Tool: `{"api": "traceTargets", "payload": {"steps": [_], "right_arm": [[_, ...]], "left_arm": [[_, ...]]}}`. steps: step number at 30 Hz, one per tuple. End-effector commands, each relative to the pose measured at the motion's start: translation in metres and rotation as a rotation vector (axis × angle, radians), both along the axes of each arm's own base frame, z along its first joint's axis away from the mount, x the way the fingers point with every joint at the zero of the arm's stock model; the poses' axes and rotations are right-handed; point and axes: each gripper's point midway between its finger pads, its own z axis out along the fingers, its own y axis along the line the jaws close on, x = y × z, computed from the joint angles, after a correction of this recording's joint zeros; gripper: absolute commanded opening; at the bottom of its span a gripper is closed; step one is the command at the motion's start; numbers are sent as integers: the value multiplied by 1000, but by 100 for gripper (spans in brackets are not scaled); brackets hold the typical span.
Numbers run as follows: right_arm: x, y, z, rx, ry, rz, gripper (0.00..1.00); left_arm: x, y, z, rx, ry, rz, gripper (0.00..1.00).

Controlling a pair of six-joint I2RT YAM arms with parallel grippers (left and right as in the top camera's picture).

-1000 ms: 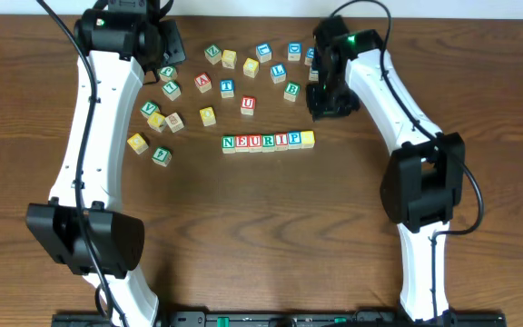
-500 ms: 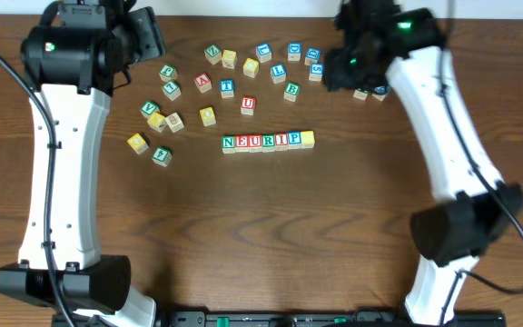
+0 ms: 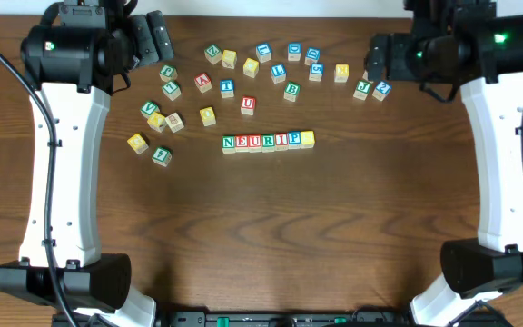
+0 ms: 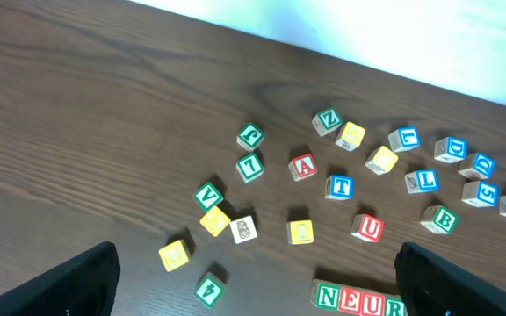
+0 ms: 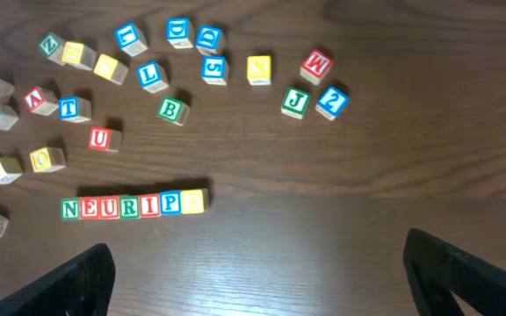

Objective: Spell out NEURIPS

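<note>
A straight row of cubes reading N, E, U, R, I, P and ending in a yellow-faced cube [image 3: 268,141] lies mid-table. The right wrist view has the whole row [image 5: 134,205]. The left wrist view cuts the row [image 4: 358,300] off at its bottom edge. My left gripper [image 3: 157,34] hangs at the back left, open and empty, far from the row. In its wrist view the left gripper [image 4: 262,294] has its fingers [image 4: 60,285] wide apart. My right gripper [image 3: 377,59] hangs at the back right, also open and empty. The right gripper [image 5: 262,281] spans bare wood.
Loose cubes lie scattered behind the row: a red A [image 3: 203,83], a blue T [image 3: 227,88], a red U [image 3: 248,105], a green B [image 3: 291,91], a blue L [image 3: 278,73]. A yellow cube [image 3: 137,143] lies left of the row, and a green J [image 3: 362,89] sits near the right gripper.
Both arms have swung outward and back from the cubes, the left to the left and the right to the right. Both grippers have opened wide. The row has not moved.
</note>
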Motion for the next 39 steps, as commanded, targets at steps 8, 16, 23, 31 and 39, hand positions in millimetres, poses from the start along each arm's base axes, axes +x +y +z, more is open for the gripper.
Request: {"api": "traceTargets", "payload": {"steps": [8,16,23,31,39], "right_arm": [[-14,-7,32,11,-78,-13,99],[-16,-7,30,8,-67,-13,99],[-21,-21,25,-63,-44,-41,99],[3,-35,37,-118,-157,-24,99],[0,-38,66,-144,-305,44,99]], "left_arm": [[1,2,-2,11,7,0,98],[1,2,-2,11,7,0,98],[1,2,-2,11,7,0,98],[1,2,-2,11,7,0,98],[1,2,-2,11,7,0,98]]}}
